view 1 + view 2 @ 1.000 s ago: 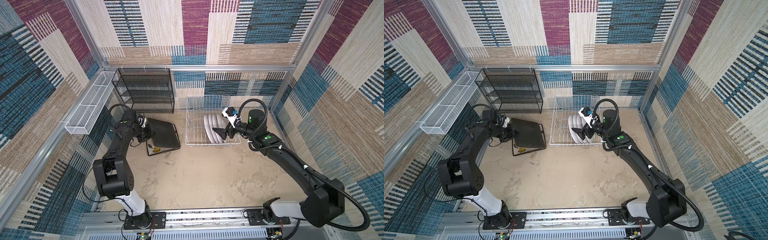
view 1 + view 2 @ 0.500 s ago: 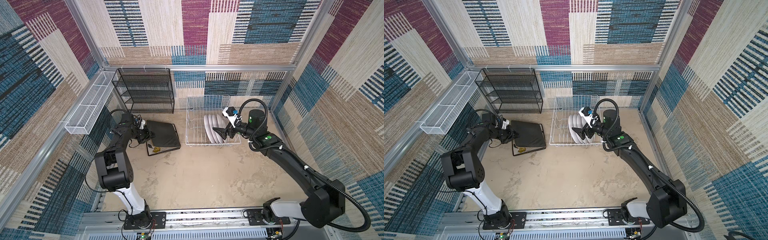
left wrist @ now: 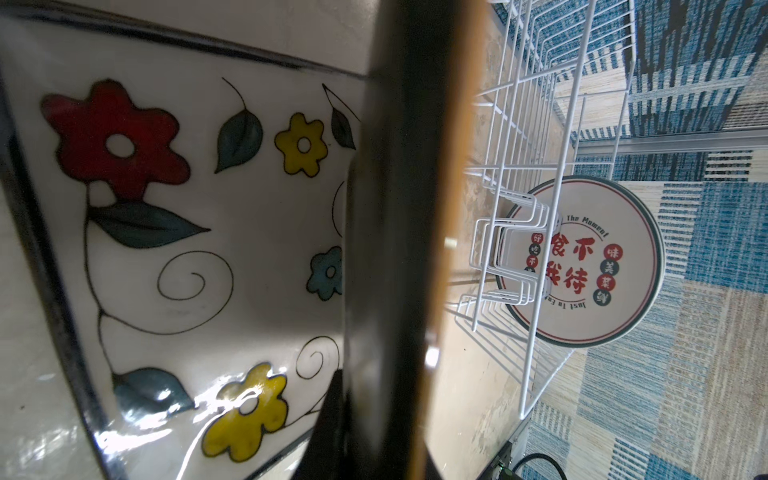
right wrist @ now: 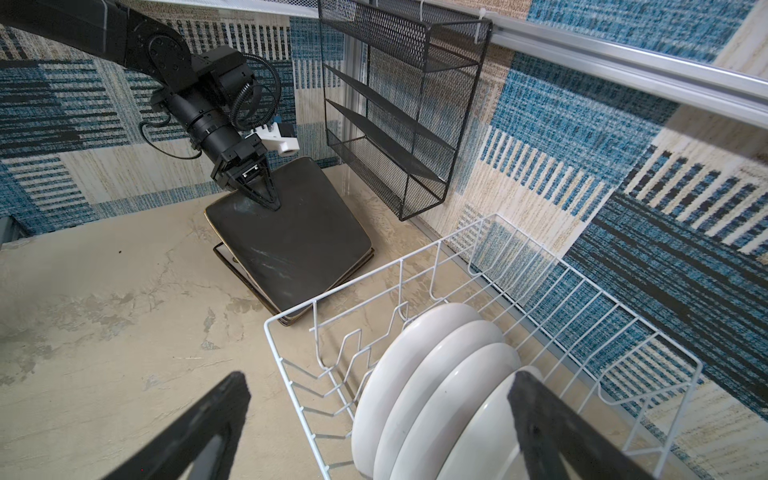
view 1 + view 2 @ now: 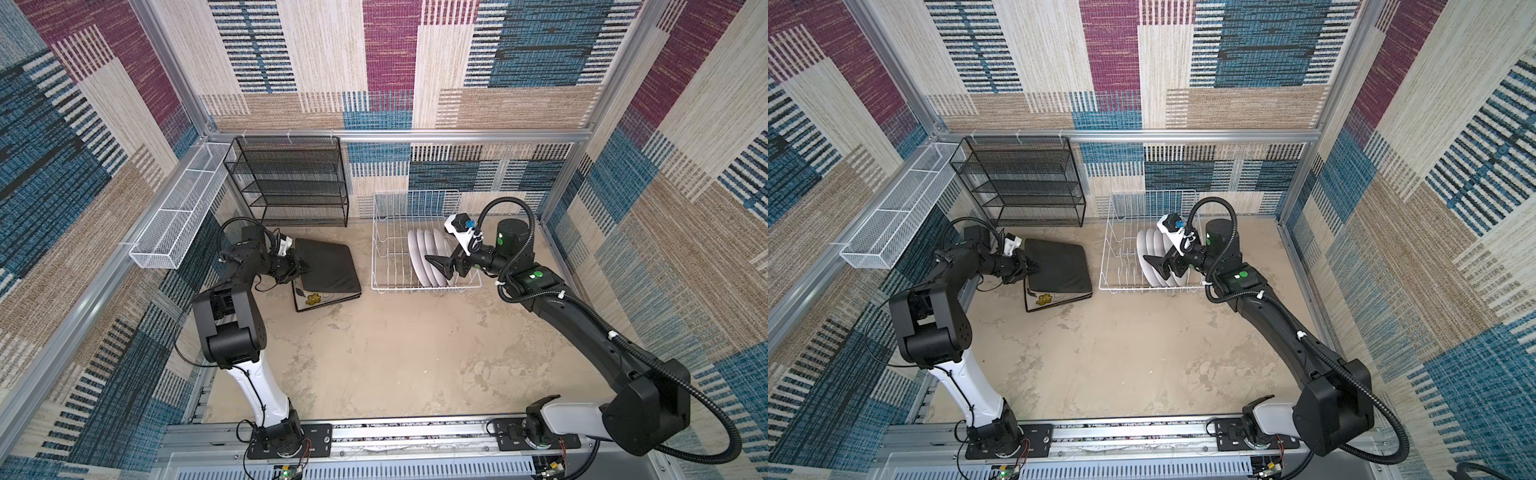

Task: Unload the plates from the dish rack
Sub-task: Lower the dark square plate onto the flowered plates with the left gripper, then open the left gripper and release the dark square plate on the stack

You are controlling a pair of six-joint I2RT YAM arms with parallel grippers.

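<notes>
In both top views my left jaws are shut tight on the edge of the top square plate (image 5: 328, 266) (image 5: 1059, 266). Its black back faces up. The plate is tilted. The side by the jaws is lifted, and the side near the dish rack (image 5: 409, 288) (image 5: 1142, 289) rests on the other square plates (image 5: 313, 300) lying flat on the tabletop (image 5: 395, 353).

My right jaws are spread wide and hold nothing. They hang just over the round plates (image 5: 424, 253) (image 5: 1152, 249), which stand on edge in a row inside the rack.

The tabletop is tan and blotchy. The walls (image 5: 540, 104) are woven patches of blue, purple and cream. A black mesh shelf (image 5: 291, 183) stands at the back, and a white mesh basket (image 5: 174, 220) hangs on the left.

In the left wrist view the dark edge of the held plate (image 3: 395, 249) fills the middle. Beside it I see a cream plate face (image 3: 187, 249) with red, yellow and blue flowers. Past it is the rack (image 3: 536, 166) with a round plate (image 3: 582, 262) showing red characters.

In the right wrist view one open jaw hangs over bare tabletop outside the rack (image 4: 276, 349). The other hangs over the nearest of four white plate backs (image 4: 436, 374). Across the tabletop, my left jaws pinch the black plate (image 4: 299, 237).
</notes>
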